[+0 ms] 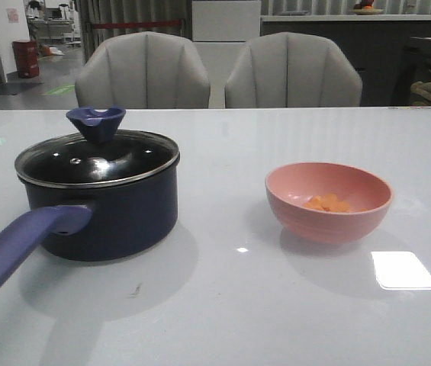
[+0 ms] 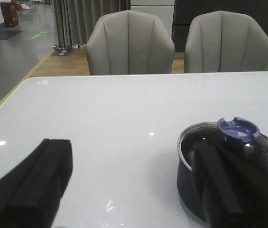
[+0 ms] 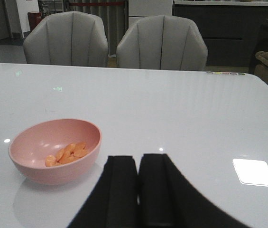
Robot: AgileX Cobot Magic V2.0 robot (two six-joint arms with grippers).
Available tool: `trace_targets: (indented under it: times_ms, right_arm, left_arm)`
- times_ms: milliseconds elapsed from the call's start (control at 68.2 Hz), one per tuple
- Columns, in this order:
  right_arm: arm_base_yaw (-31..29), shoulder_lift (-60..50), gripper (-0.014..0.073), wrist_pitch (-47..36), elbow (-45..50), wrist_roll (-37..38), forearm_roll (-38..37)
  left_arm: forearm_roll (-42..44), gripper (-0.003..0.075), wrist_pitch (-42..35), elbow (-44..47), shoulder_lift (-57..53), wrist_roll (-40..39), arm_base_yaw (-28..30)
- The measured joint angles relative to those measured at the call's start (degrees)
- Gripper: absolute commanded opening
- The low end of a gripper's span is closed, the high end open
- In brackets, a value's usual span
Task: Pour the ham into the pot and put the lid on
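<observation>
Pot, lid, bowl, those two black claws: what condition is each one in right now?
Pot: upright on the table, covered.
Lid: seated on the pot.
Pink bowl: upright, apart from the pot.
Ham: still in the bowl, not poured.
Left gripper: open, empty.
Right gripper: shut, empty.

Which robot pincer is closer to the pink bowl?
The right. The right pincer, fingers together, sits just beside the pink bowl. The left pincer, fingers wide apart, is over by the pot, which stands on the bowl's far side.
</observation>
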Motion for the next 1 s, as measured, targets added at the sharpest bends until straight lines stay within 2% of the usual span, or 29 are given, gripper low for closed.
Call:
trace_targets:
  times_ms: [88, 264, 763, 880, 997]
  right_arm:
    - [0.0, 0.0, 0.0146, 0.0, 0.0, 0.0, 0.0]
    - [0.0, 0.0, 0.0146, 0.0, 0.0, 0.0, 0.0]
    - [0.0, 0.0, 0.0146, 0.0, 0.0, 0.0, 0.0]
    - [0.0, 0.0, 0.0146, 0.0, 0.0, 0.0, 0.0]
    - [0.0, 0.0, 0.0146, 0.0, 0.0, 0.0, 0.0]
  left_arm:
    - [-0.8, 0.0586, 0.6, -0.3, 0.5, 0.0, 0.0]
    - [-1.1, 0.0586, 7.1, -5.9, 6.6, 0.0, 0.0]
    - [-3.1, 0.0585, 25.9, -31.7, 42.0, 0.0, -0.1]
    - [-3.1, 0.0585, 29.3, -38.7, 49.9, 0.0, -2.7]
    - [-3.1, 0.0585, 31.1, -44.9, 57.0, -1.3, -7.7]
